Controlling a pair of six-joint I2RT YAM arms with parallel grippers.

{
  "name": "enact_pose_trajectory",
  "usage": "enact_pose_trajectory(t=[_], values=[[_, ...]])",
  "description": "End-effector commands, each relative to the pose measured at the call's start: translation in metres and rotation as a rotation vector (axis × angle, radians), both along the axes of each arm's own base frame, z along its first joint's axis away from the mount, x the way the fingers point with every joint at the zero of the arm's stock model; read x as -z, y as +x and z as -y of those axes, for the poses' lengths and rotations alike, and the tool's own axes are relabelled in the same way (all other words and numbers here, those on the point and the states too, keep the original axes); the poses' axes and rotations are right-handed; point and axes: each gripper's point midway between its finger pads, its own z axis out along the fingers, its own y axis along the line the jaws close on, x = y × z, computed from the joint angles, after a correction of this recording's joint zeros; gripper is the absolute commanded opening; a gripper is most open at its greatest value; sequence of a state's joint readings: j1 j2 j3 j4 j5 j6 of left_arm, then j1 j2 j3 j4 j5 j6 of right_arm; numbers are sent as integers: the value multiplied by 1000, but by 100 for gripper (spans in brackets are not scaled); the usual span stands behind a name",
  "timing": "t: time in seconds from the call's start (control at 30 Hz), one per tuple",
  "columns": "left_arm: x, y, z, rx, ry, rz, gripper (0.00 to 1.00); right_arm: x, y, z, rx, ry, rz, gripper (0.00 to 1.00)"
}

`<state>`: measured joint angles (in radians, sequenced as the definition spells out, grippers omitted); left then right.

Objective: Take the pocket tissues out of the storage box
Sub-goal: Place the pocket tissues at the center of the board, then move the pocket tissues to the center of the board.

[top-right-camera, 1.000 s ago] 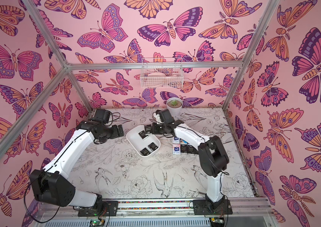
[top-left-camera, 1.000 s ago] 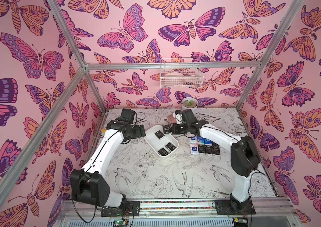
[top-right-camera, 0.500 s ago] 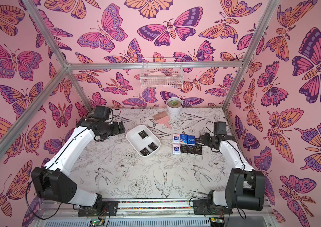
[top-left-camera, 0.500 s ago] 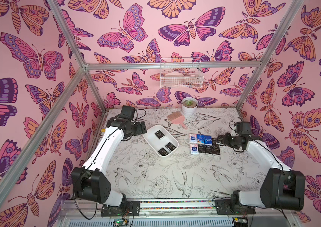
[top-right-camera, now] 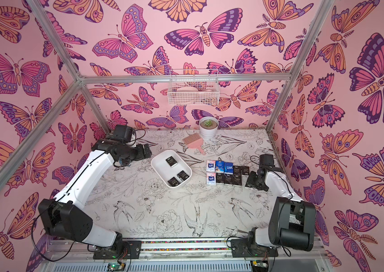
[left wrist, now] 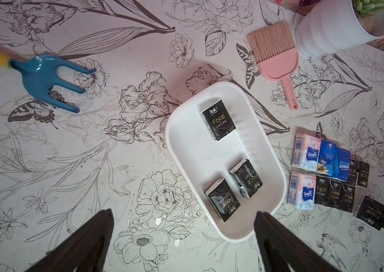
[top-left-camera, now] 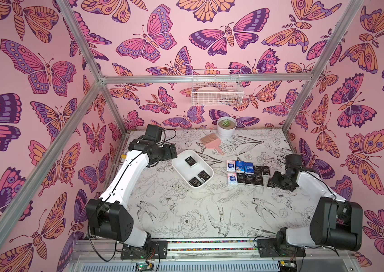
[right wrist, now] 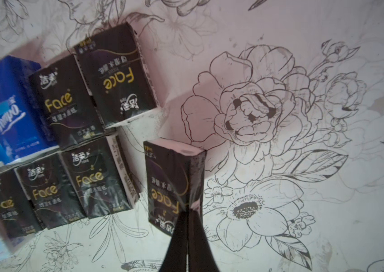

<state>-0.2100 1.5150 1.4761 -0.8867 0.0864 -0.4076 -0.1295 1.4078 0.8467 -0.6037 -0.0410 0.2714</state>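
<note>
Right wrist view: the right gripper [right wrist: 187,213] has its fingers pressed together on the near edge of one black tissue pack [right wrist: 174,181], pinching it so it's tilted up off the table.
Where that pack is: just beside the end of the rows of packs, at their outer end, on the right arm's side; in a top view it's the dark pack at the gripper tip [top-left-camera: 270,183].
Rows on the table: two neat rows of tissue packs [top-left-camera: 245,173], white-pink ones at one end, blue in the middle of the far row, black for the rest, all touching or nearly.
Storage box: white tray [top-left-camera: 179,168] sits at an angle mid-table, well apart from the rows.
Still in the box: three black packs, one [left wrist: 215,122] alone at the far end, two [left wrist: 233,188] side by side at the near end.
Left gripper: [left wrist: 184,216] fingers spread wide, hovering just left of the far end of the box, not touching anything as far as I can see.
Other stuff: pink brush [left wrist: 275,61] next to the white plant pot [left wrist: 322,30], a blue hand rake [left wrist: 45,77] with a yellow handle off to the side, wire basket [top-left-camera: 216,90] up on the back wall.
</note>
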Motion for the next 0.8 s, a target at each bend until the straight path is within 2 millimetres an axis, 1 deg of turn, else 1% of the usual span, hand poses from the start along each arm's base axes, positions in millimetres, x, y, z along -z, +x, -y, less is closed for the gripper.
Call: enact_pose_trajectory(t=[0.0,0.03,0.13,0.23,0.33,0.4,0.5,0.67,0.77], values=[[-2,5,5,24,-7,10,100,3,-5,7,-9,-37,-49,6],[-2,5,5,23,-7,8,100,3,-5,8,-7,-42,-57,10],[-1,5,5,27,-5,7,100,-1,-4,12,6,-61,-55,19],[-2,5,5,26,-7,10,100,-6,0,16,24,-76,-41,25],[-3,4,5,28,-8,13,100,-5,2,24,58,-111,-53,29],[-4,2,4,31,-1,17,100,-2,3,30,84,-129,-63,33],[-4,1,1,30,15,21,100,6,3,34,115,-112,-66,38],[-5,0,0,33,22,26,100,18,-2,30,118,-83,-81,46],[-7,0,0,37,24,33,100,25,-4,23,113,-51,-81,47]])
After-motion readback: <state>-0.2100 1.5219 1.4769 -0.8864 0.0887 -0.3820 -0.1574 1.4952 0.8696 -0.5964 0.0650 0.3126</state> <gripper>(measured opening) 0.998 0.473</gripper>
